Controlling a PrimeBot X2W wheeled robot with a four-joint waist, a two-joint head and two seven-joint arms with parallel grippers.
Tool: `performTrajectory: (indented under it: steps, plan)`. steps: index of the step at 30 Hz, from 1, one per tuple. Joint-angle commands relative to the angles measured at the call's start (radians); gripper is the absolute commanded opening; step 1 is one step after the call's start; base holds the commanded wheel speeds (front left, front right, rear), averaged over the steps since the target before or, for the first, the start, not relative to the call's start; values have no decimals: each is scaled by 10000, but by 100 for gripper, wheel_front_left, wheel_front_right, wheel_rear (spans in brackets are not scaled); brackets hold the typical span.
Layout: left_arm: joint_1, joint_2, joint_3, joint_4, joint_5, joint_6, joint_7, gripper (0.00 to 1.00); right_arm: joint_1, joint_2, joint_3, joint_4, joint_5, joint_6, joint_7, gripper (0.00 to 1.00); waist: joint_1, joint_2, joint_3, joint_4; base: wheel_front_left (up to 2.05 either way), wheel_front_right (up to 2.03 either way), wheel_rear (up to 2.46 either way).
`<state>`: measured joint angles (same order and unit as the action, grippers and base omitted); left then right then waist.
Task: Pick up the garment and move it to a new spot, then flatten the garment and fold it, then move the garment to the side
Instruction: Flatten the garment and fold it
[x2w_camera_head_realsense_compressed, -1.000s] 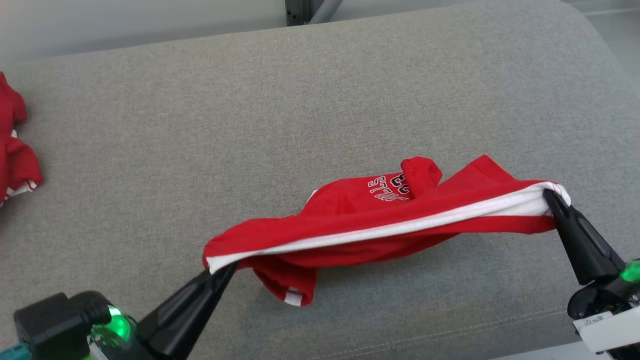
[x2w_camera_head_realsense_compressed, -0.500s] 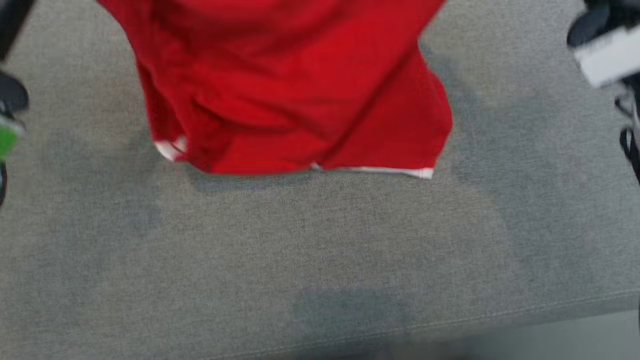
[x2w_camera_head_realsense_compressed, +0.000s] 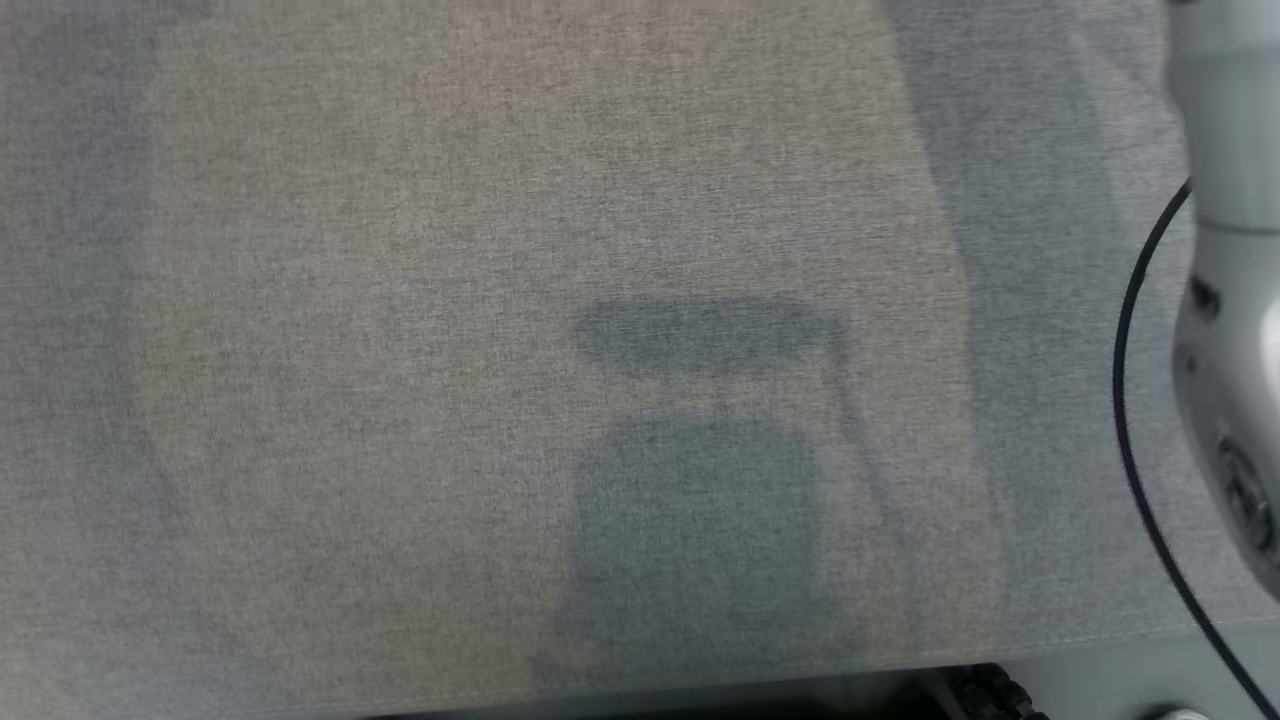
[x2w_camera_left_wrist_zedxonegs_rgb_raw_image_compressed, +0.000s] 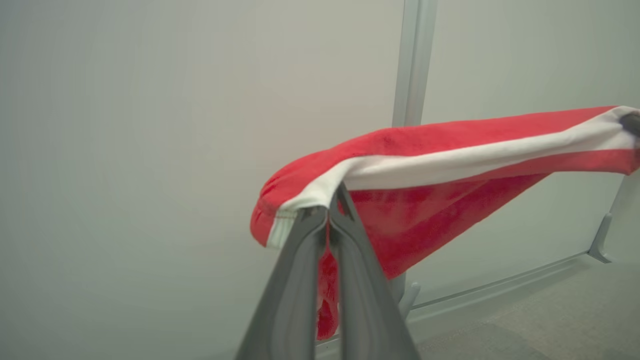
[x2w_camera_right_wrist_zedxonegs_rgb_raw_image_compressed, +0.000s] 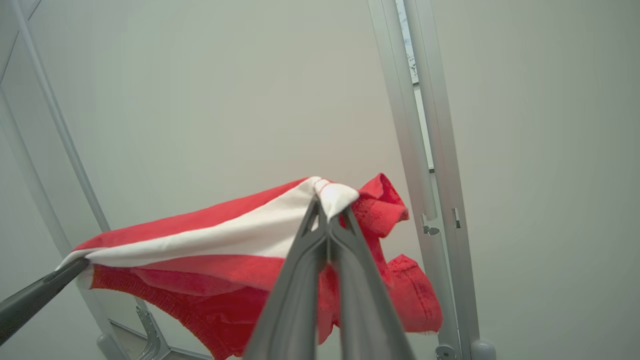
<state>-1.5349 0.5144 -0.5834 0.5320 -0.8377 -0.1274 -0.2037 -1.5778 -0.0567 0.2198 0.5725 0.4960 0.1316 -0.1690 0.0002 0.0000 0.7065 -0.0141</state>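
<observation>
The head view looked down on a grey upholstered surface (x2w_camera_head_realsense_compressed: 400, 300); a blocky shadow (x2w_camera_head_realsense_compressed: 700, 480) lay on its near middle; a pale forearm (x2w_camera_head_realsense_compressed: 1230, 300) stood at the right edge with a black cable (x2w_camera_head_realsense_compressed: 1130, 400) curving beside it. The surface's near edge ran along the bottom of that view, with a seam just inside it on the right; its grey cloth stretched broad to the left and far side.

The wrist views gave us the grip. In the left wrist view the left claw (x2w_camera_left_wrist_zedxonegs_rgb_raw_image_compressed: 330, 207) was clamped tight on the white band at one end of the red garment (x2w_camera_left_wrist_zedxonegs_rgb_raw_image_compressed: 450, 165); the band ran taut to the right, and red cloth sagged beneath it. In the right wrist view the right claw (x2w_camera_right_wrist_zedxonegs_rgb_raw_image_compressed: 330, 210) was pinched closed on the band's other end, with a bunched red sleeve just beyond its tips; the left claw's dark finger held the far corner at the lower left.

So the garment hung in the air, stretched between the two claws. Behind it stood pale wall panels (x2w_camera_left_wrist_zedxonegs_rgb_raw_image_compressed: 150, 150) and a grey metal post (x2w_camera_right_wrist_zedxonegs_rgb_raw_image_compressed: 425, 125); the post's foot and a floor rail showed low in both wrist views.
</observation>
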Motion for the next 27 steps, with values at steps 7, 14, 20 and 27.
performTrajectory:
  steps: [7,14,20,27]
  plan:
    - [2760,-317,-1440,-236,-225,-41,-633,0,2907,-621,1133,677,641,-13,-872,0,-2,0,194,261,0,0,0]
    - [6367,-578,-606,-2046,722,-44,-624,0,6205,-1970,1934,-557,1793,-14,-947,0,-2,0,-439,369,0,0,0]
    - [9273,-679,-112,-3109,1061,-28,-616,0,9044,-2897,2008,-2009,2611,-20,-935,0,-2,0,-1626,408,0,0,0]
    - [11624,-1003,488,-3738,939,-20,-617,0,11401,-3582,1795,-3136,3138,-23,-948,0,-2,0,-2776,374,0,0,0]
